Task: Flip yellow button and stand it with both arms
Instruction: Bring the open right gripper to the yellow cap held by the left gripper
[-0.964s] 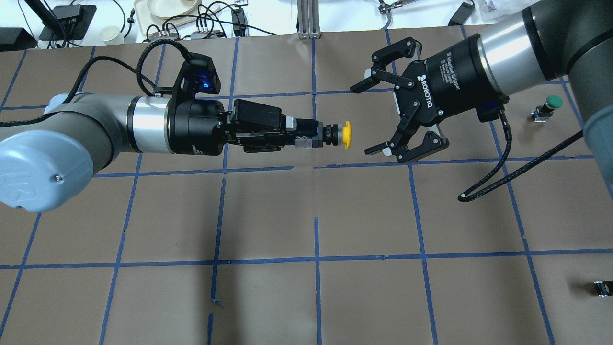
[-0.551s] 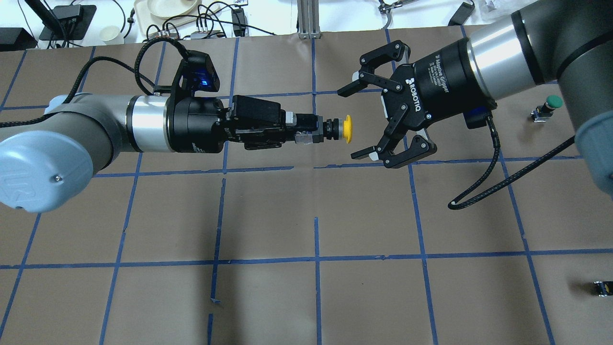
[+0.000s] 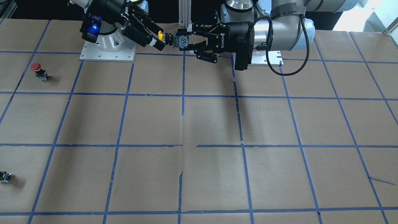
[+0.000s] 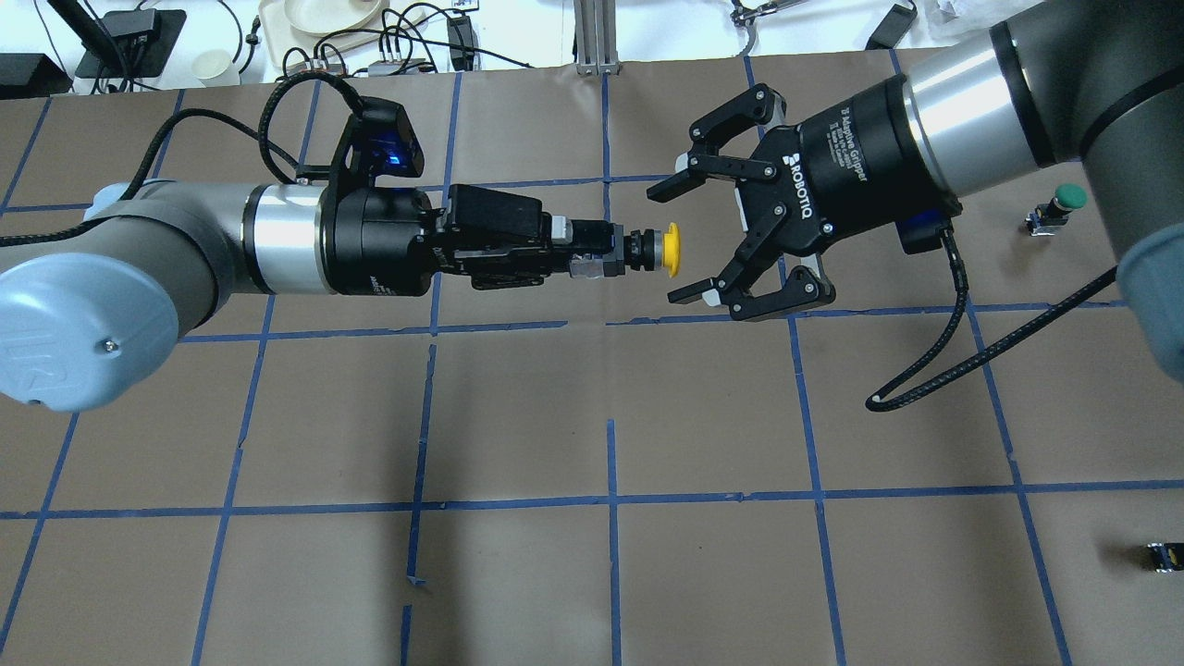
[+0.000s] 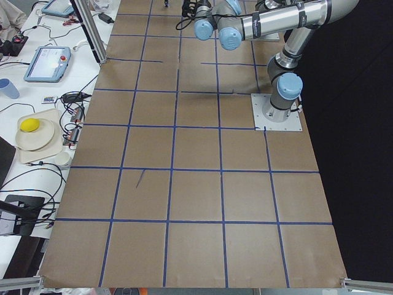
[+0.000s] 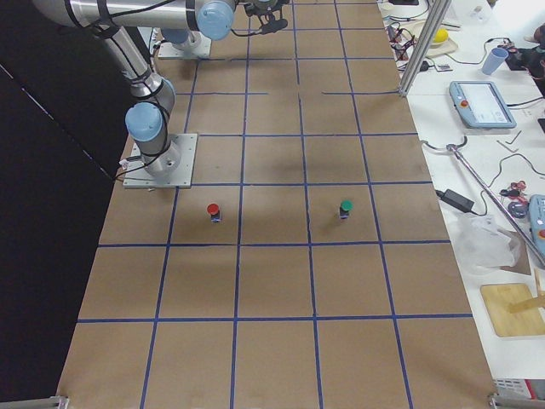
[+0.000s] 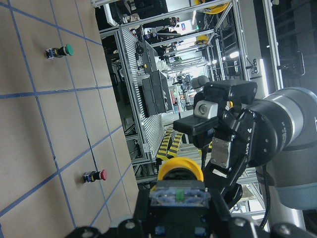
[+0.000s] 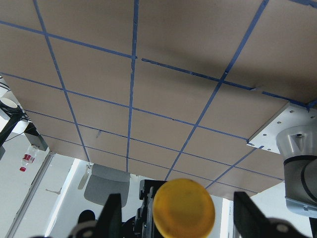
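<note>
- Overhead is looking down from 6 o'clock; front camera is facing back from 12.
- Side cameras are looking in from 9 and 3, distant.
- Wrist cameras, close, are both catching the yellow button (image 8: 184, 207).

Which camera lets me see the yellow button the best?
The overhead exterior view: the yellow button shows side-on, cap and body, held by the left gripper. The right wrist view shows only its cap, the left wrist view its back end, the front-facing view a small glimpse; the side views, nothing clear.
</note>
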{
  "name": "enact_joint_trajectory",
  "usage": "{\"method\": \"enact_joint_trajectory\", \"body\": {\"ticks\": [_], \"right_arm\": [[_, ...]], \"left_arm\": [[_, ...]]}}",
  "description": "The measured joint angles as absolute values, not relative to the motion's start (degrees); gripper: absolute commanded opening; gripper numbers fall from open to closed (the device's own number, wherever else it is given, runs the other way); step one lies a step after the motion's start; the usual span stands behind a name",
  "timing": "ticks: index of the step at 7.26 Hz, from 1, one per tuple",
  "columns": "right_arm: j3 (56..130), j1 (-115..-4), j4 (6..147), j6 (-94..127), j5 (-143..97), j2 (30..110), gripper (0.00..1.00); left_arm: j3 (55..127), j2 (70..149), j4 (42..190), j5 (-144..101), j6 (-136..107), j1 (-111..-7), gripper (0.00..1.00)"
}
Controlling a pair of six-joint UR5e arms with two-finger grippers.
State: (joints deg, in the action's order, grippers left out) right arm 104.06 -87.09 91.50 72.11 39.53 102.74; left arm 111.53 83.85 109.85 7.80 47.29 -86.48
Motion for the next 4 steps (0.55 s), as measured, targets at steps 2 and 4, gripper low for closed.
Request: {"method": "enact_joint_trajectory", "body": {"ticks": [2, 4], "right_arm": [[104.06, -87.00, 91.49, 72.15, 39.49, 102.69, 0.27], [104.04, -86.86, 91.47, 72.16, 39.52, 102.66, 0.26]], "left_arm": [[111.57, 83.62, 109.84, 7.90, 47.31, -86.48, 0.26], [111.55, 83.58, 109.87, 8.12, 47.34, -86.49, 1.00]]}}
